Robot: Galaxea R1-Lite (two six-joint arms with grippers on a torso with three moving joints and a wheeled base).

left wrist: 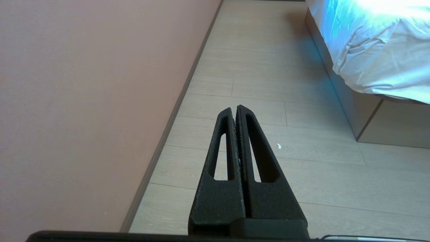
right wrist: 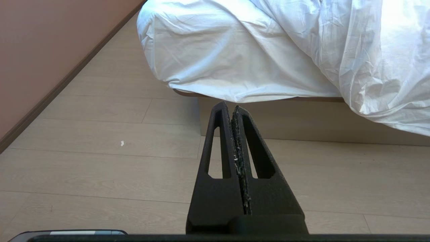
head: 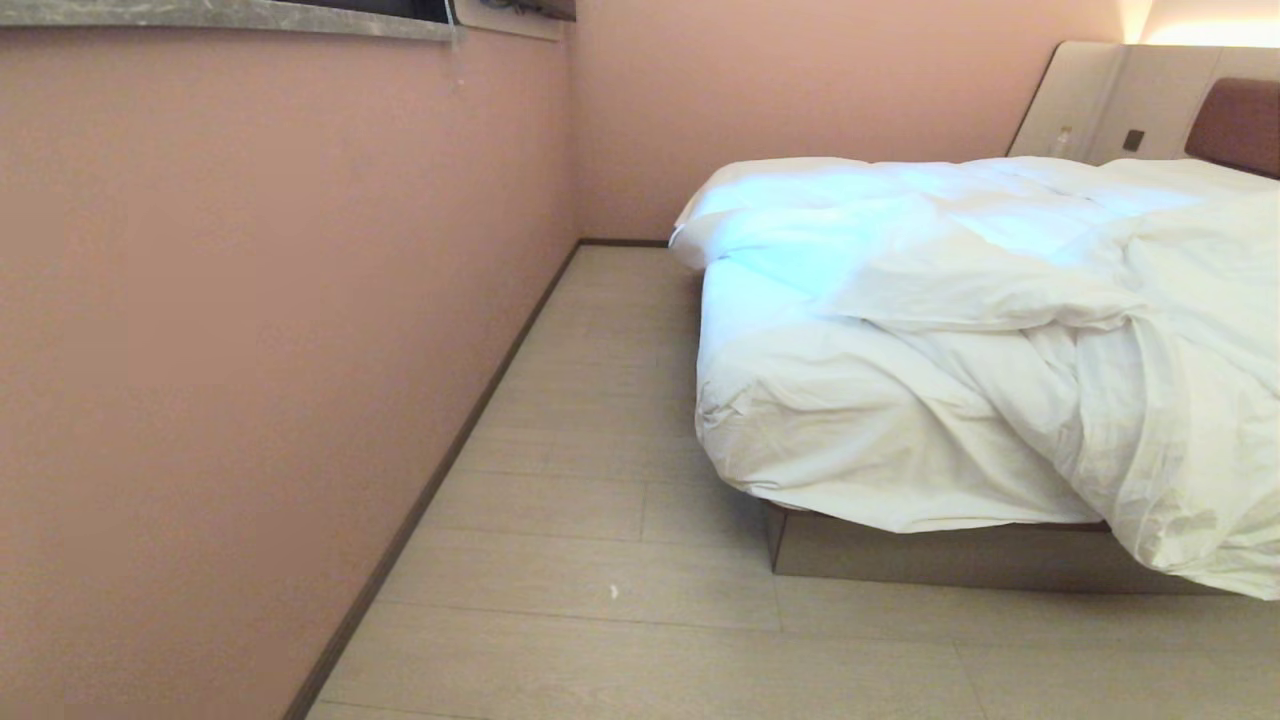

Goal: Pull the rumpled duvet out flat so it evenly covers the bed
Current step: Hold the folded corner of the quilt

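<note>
The white duvet lies rumpled on the bed, bunched into folds, with one part hanging over the foot end toward the floor. The bed's grey-brown base shows under the white mattress corner. Neither arm appears in the head view. My left gripper hangs shut and empty over the floor between wall and bed. My right gripper is shut too, holding nothing, well above the floor short of the bed base, with the hanging duvet beyond it.
A pink wall with a dark skirting board runs along the left. A strip of pale wood floor lies between wall and bed. A small white scrap lies on the floor. The brown headboard stands at the far right.
</note>
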